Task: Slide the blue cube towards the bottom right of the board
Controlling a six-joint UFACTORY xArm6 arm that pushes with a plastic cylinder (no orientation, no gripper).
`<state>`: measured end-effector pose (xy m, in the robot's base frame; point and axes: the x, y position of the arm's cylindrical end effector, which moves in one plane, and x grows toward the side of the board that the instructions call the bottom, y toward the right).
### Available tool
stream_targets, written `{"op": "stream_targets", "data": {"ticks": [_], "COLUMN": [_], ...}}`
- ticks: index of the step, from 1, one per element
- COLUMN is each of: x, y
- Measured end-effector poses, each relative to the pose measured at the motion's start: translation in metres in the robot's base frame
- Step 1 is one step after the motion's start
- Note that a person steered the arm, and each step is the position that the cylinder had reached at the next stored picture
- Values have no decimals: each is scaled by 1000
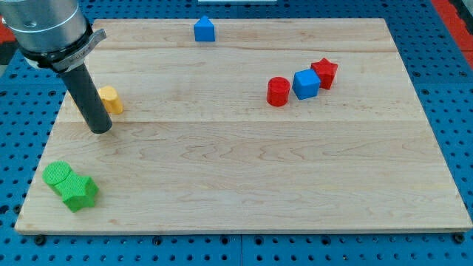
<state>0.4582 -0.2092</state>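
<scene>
The blue cube (pixel 306 83) sits on the wooden board (pixel 244 162) at the view's upper right, touching a red star block (pixel 324 73) on its right and close to a red cylinder (pixel 278 91) on its left. My tip (pixel 100 128) rests on the board at the view's left, far from the blue cube, just below and left of a yellow block (pixel 110 99).
A second blue block (pixel 205 29), with a pointed top, stands near the board's top edge. Two green blocks (pixel 70 185) lie together at the bottom left corner. The board rests on a blue perforated table (pixel 451 89).
</scene>
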Motion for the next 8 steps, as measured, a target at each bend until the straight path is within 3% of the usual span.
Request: {"op": "stream_targets", "data": {"ticks": [1, 2, 4, 5, 6, 7, 8], "x": [0, 5, -15, -33, -67, -122, -127], "y": [2, 57, 65, 95, 198, 220, 252]}}
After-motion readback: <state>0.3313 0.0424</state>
